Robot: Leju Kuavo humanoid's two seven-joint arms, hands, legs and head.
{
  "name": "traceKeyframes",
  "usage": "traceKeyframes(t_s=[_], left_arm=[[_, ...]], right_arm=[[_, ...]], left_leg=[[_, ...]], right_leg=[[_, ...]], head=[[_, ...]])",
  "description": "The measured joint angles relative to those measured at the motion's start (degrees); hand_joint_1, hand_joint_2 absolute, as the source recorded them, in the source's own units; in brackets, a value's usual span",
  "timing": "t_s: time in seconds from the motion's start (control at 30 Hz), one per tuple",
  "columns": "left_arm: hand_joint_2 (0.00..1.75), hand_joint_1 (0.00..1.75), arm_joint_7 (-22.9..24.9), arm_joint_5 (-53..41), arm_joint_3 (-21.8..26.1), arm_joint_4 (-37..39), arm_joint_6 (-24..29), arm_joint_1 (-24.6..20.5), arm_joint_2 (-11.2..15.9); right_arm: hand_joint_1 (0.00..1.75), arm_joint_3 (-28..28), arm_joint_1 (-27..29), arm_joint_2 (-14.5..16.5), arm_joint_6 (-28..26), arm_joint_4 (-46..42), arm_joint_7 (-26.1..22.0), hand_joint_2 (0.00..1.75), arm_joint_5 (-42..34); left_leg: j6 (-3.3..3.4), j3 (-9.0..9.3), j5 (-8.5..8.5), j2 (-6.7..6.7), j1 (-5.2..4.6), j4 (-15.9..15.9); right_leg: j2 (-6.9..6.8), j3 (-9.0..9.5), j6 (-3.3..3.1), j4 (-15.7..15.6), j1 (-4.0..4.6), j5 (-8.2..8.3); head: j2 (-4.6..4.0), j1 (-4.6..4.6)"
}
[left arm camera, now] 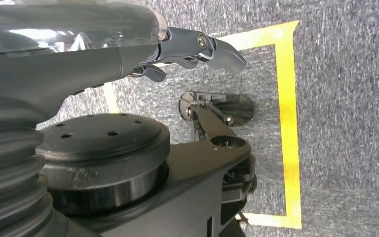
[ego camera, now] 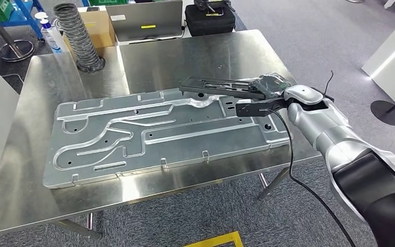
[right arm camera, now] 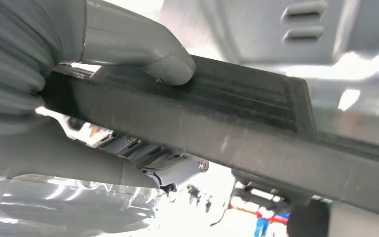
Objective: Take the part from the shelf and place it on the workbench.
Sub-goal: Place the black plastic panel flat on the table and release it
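- Our steel workbench stretches ahead of our right hand.
- That hand grips the dark part above the bench; releasing remains.
- Our left hand hangs with open fingers, holding nothing.

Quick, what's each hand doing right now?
Left hand: holds nothing, fingers open.
Right hand: grips the dark part.

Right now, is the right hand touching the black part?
Touching. In the right wrist view the thumb presses on the black part; the head view shows the right hand gripping its end.
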Motion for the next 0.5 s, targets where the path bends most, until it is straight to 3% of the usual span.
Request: traceKeyframes(t_s=[0.03, 0.07, 0.13, 0.2, 0.23, 0.3, 0.37, 0.47, 0.5], left_arm=[[1.75, 0.00, 0.1, -0.2, -0.1, 0.0, 0.0, 0.0, 0.0], [1.75, 0.00, 0.1, -0.3, -0.2, 0.0, 0.0, 0.0, 0.0], [1.75, 0.00, 0.3, -0.7, -0.5, 0.0, 0.0, 0.0, 0.1], [1.75, 0.00, 0.4, -0.9, -0.8, 0.0, 0.0, 0.0, 0.1], [1.75, 0.00, 0.6, -1.1, -1.0, 0.0, -0.1, 0.0, 0.1], [0.87, 0.00, 0.9, -1.5, -1.3, 0.0, -0.1, 0.0, 0.1], [0.00, 0.00, 1.1, -1.7, -1.6, 0.0, -0.2, -0.1, 0.1], [0.00, 0.00, 2.1, -1.3, -1.7, 0.0, -0.4, -0.1, 0.1], [0.00, 0.00, 2.6, -1.1, -1.7, 0.0, -0.4, -0.1, 0.1]], right_arm=[[1.06, 0.1, -0.5, 0.0, 0.1, 0.1, 0.1, 1.31, 0.4], [0.71, 0.2, -1.0, 0.0, 0.2, 0.2, 0.1, 0.87, 0.8], [0.00, 0.4, -1.9, 0.2, 0.4, 0.2, 0.0, 0.00, 1.2], [0.00, 0.5, -2.7, 0.6, 0.5, 0.2, -0.2, 0.00, 1.3], [0.00, 0.6, -3.0, 0.9, 0.6, 0.1, -0.3, 0.00, 1.3], [0.00, 0.8, -3.0, 1.5, 0.8, 0.1, -0.5, 0.00, 1.3], [0.00, 1.0, -3.1, 2.4, 1.0, 0.1, -0.7, 0.00, 1.3], [0.00, 1.1, -2.8, 3.7, 1.2, 0.1, -1.0, 0.00, 1.1], [0.00, 1.2, -2.3, 4.1, 1.2, 0.1, -1.1, 0.00, 1.0]], left_leg=[[0.06, 0.07, -0.06, -0.01, -0.11, 0.0], [0.07, 0.18, -0.13, -0.04, -0.18, 0.1], [-0.08, 0.34, -0.37, -0.10, -0.31, 0.2], [-0.46, 0.17, -0.52, -0.10, -0.40, 0.3], [-0.67, 0.05, -0.55, -0.07, -0.42, 0.4], [-1.19, -0.02, -0.64, -0.03, -0.37, 0.3], [-1.81, -0.70, -2.07, -0.02, -0.34, 2.1], [-2.60, -5.33, -7.07, 0.01, 0.01, 12.5], [-2.79, -6.77, -7.88, 0.01, 0.17, 15.5]], right_leg=[[0.00, -0.24, -0.09, 0.3, 0.01, 0.61], [0.00, 0.67, -0.27, -1.8, 0.02, 2.25], [-0.06, 4.61, -0.84, -9.9, 0.22, 6.27], [-0.13, 7.16, -1.28, -15.6, 0.67, 8.01], [-0.13, 7.39, -1.37, -16.3, 0.88, 7.86], [-0.10, 7.47, -1.68, -16.8, 0.87, 7.96], [-0.16, 7.85, -2.18, -17.3, 0.59, 8.12], [-0.24, 8.19, -2.64, -17.6, 0.54, 8.10], [-0.21, 8.24, -2.69, -17.6, 0.56, 8.06]], head=[[0.00, 0.00], [0.00, 0.00], [0.00, 0.00], [0.00, -0.01], [0.00, -0.01], [0.00, -0.01], [0.00, -0.02], [0.00, -0.02], [0.00, -0.02]])
